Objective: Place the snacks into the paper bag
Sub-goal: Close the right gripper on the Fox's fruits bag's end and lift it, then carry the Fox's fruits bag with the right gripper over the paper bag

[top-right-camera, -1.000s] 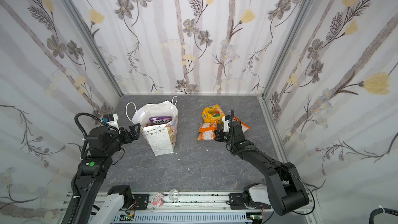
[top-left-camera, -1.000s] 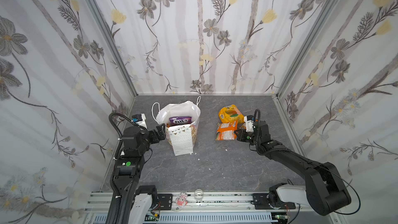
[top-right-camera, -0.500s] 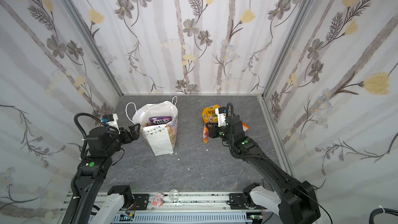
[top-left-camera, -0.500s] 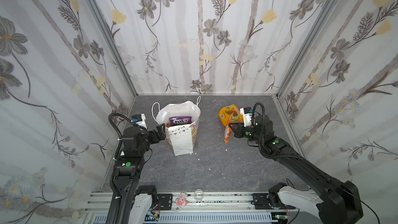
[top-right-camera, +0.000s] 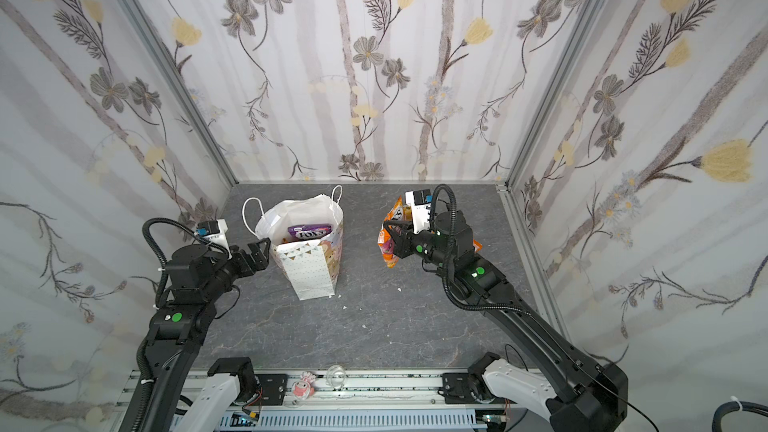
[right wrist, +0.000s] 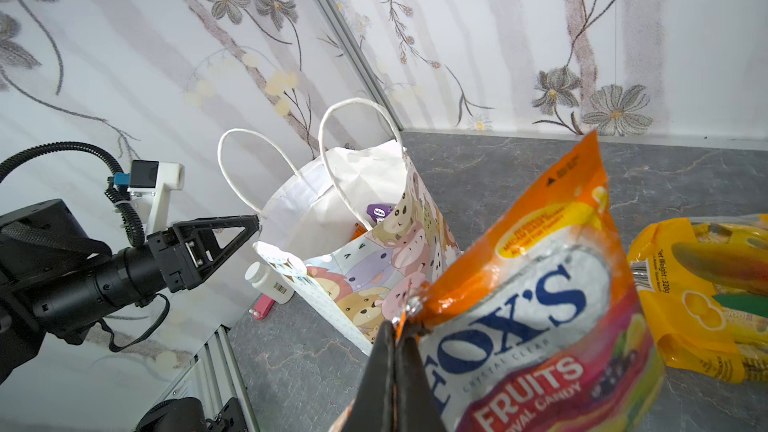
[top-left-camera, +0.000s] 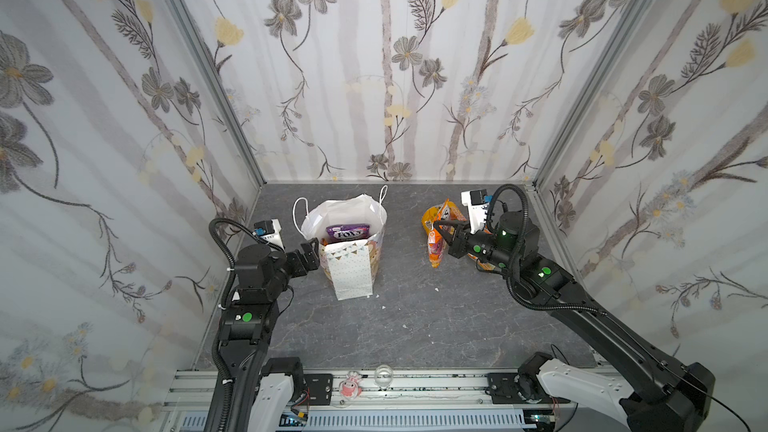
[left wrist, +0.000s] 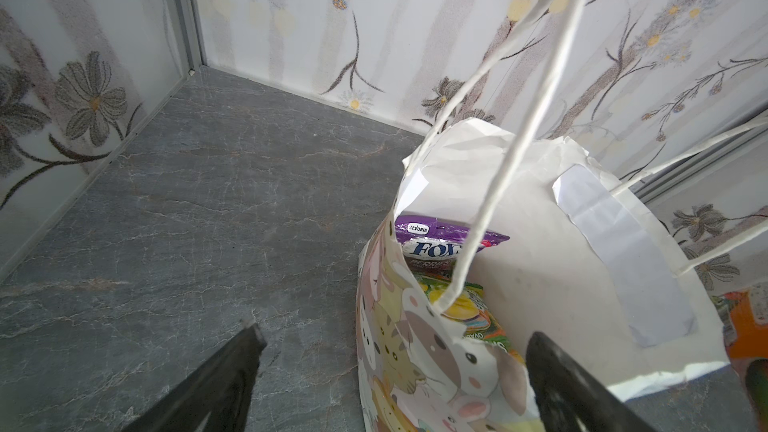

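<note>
1. Step in hand: one snack is being carried over. The orange FOX'S packet (top-left-camera: 435,248) hangs clear of the bench (top-left-camera: 415,326), right of the paper bag (top-left-camera: 351,276) and well apart from it
2. Right jaws: pinched tight on a corner of that packet, the rest dangling free
3. Left jaws: spread wide at the bag's left rim, seemingly astride its wall and gripping nothing; whether they touch the paper I cannot tell
4. Next move, I judge: bring the packet above the bag's open mouth, clear of the cord handles (left wrist: 494,201), then let go
5. A purple packet (top-left-camera: 347,233) already sits inside the bag; a yellow packet (right wrist: 698,313) lies on the bench, farther from the bag than the orange one
</note>
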Robot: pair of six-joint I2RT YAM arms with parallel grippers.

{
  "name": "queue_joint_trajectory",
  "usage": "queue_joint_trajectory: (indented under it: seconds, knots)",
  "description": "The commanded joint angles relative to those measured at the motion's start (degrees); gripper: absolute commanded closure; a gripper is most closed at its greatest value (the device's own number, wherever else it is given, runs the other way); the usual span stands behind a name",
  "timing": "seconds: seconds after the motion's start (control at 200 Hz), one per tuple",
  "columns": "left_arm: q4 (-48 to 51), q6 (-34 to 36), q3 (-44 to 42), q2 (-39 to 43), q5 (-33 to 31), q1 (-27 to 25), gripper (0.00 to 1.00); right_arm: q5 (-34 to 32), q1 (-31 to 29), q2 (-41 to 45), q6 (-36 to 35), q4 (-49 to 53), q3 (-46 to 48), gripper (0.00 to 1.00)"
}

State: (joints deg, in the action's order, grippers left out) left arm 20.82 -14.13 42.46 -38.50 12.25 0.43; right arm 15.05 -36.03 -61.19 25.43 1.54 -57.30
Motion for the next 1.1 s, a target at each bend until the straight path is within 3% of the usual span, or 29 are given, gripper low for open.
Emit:
queue_joint_trajectory:
  seconds: [0.0,0.31,0.764,1.094]
  knots:
    - [-1.31,-0.29,0.17,-0.30,0.04,0.09,0.00,-5.08,-3.05,-0.57,-3.14,1.05,-3.79,1.00]
    - [-1.56,-0.20,0.03,0.36,0.40,-0.03,0.00,-13.36,-10.55,-3.17,-9.36,2.08,-10.37,1.00]
    - [-1.63,-0.11,0.06,0.80,0.93,0.04,0.00,-13.99,-17.49,-12.50,-15.79,5.16,-28.08,1.00]
    - [-1.64,-0.12,-0.05,0.82,0.88,0.04,0.00,-8.70,-18.77,-23.54,-17.70,9.22,-43.69,1.00]
